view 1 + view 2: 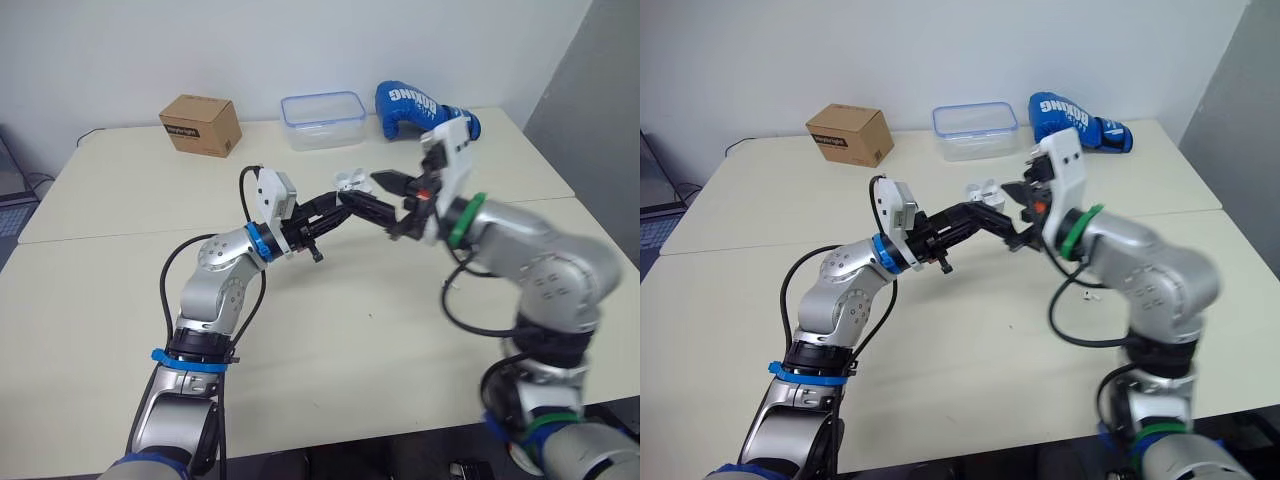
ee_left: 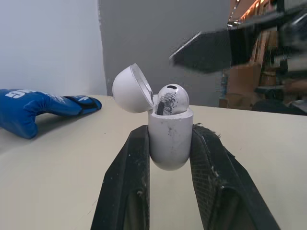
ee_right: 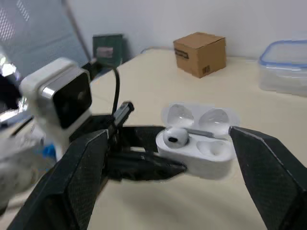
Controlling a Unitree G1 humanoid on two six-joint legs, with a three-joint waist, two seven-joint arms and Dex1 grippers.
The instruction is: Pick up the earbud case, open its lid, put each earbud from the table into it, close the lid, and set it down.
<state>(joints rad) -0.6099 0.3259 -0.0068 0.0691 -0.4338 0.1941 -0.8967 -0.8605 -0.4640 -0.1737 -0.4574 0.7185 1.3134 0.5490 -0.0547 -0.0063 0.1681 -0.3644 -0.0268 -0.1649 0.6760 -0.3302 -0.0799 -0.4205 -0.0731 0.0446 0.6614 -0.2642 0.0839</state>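
The left jaws are clamped on the case (image 2: 170, 139), one black finger (image 2: 127, 182) pressed to each side of its white body. They hold it up off the surface (image 1: 120, 190), about mid-table and in front of the tub (image 1: 323, 119). The case stands upright in that grip with its lid (image 2: 128, 89) swung back on the hinge. One earbud (image 3: 173, 137) sits in one of the two sockets, its rounded head poking above the rim. The socket beside it is bare.

The right jaws are spread wide and grip nothing. They hang close to the case from the opposite side, and from the right wrist a black finger (image 3: 264, 163) shows on either side of it, apart from it.

A small white bit (image 1: 1087, 296) lies on the surface under the right arm, too small to say what it is.

Along the far edge, a cardboard box (image 1: 201, 125) stands to the left. The clear tub with its blue-rimmed lid is in the middle, and a blue glove (image 1: 420, 108) lies just to its right.
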